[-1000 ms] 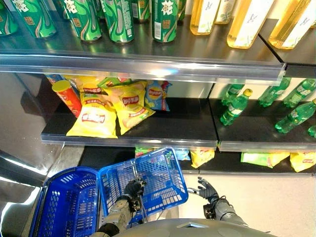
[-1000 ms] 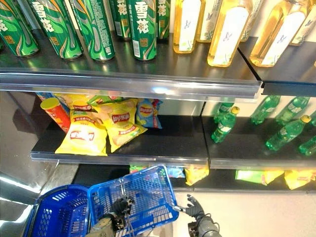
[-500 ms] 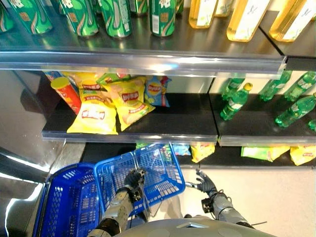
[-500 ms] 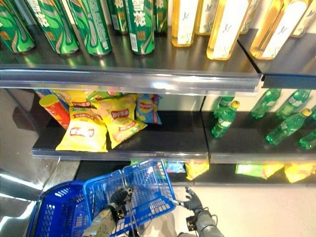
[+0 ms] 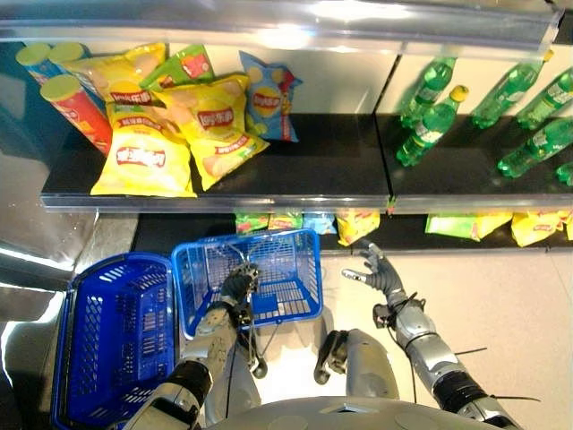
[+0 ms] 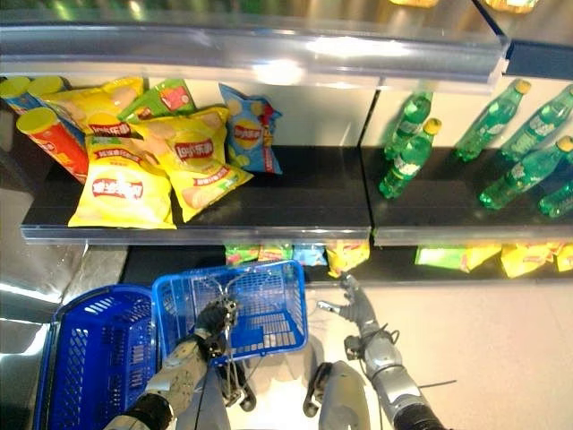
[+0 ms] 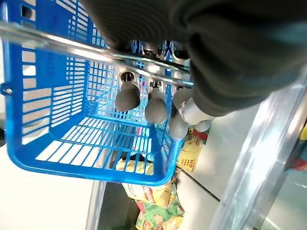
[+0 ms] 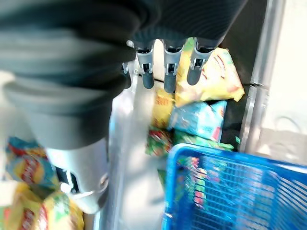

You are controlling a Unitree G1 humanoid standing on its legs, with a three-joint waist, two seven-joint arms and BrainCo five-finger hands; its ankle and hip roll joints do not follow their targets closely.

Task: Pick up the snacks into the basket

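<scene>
A left robot hand (image 5: pixel 239 287) curls round the wire handle of a blue basket (image 5: pixel 295 309), lower centre of the frame, while the right robot hand (image 5: pixel 380 273) hovers with its fingers spread and empty just right of it. Snack bags (image 5: pixel 356 223) lie on the bottom shelf (image 5: pixel 403 235) just above the basket; more bags (image 5: pixel 215 121) crowd the middle shelf at upper left, beside red and blue tubes (image 5: pixel 78 112) and green bottles (image 5: pixel 434 125). The air-filled bags are probably light, crinkly, slippery and easily crushed, best pinched at a sealed top edge or across the middle. Red logos show, lettering unreadable. A second basket (image 5: pixel 112 345) sits at lower left.
</scene>
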